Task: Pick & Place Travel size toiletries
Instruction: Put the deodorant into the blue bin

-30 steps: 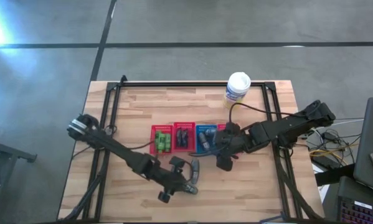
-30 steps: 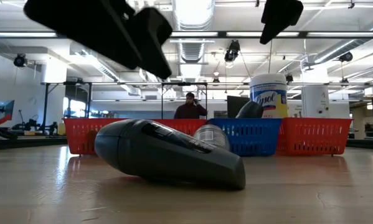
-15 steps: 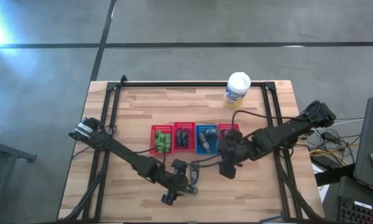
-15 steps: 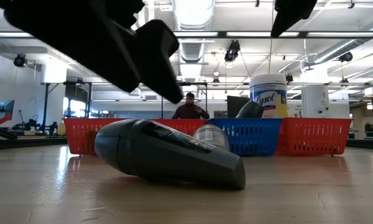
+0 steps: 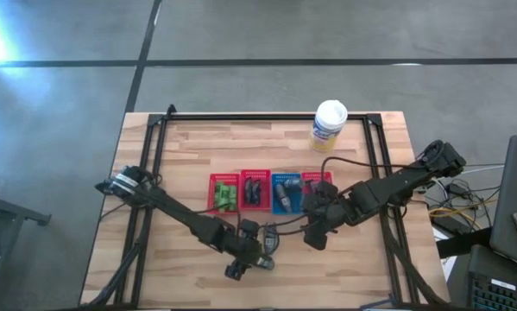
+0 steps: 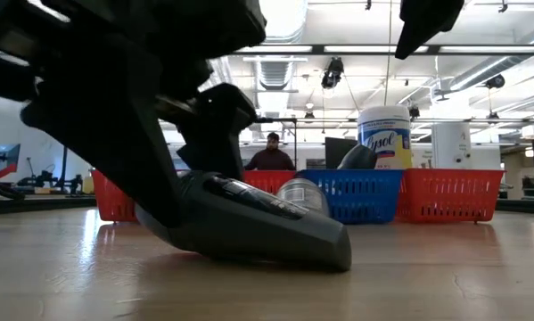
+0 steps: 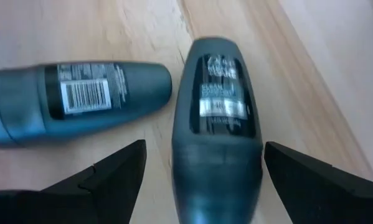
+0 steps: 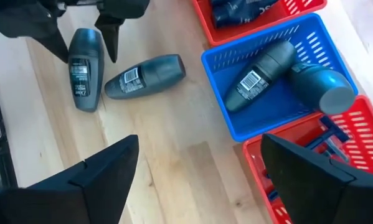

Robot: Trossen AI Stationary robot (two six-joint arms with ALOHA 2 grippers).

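Left wrist view: the left gripper (image 7: 202, 165) stands wide, fingers straddling a grey tube (image 7: 216, 118) lying on the table (image 7: 323, 74), likely for grasping. A second tube (image 7: 74, 99) lies beside. Right gripper (image 8: 195, 168) waits open near the blue basket (image 8: 311, 102).

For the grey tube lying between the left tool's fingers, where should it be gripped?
Grip the grey tube across its wide middle, coming straight down from above. It lies flat on the table, and the open left tool already straddles both long sides.
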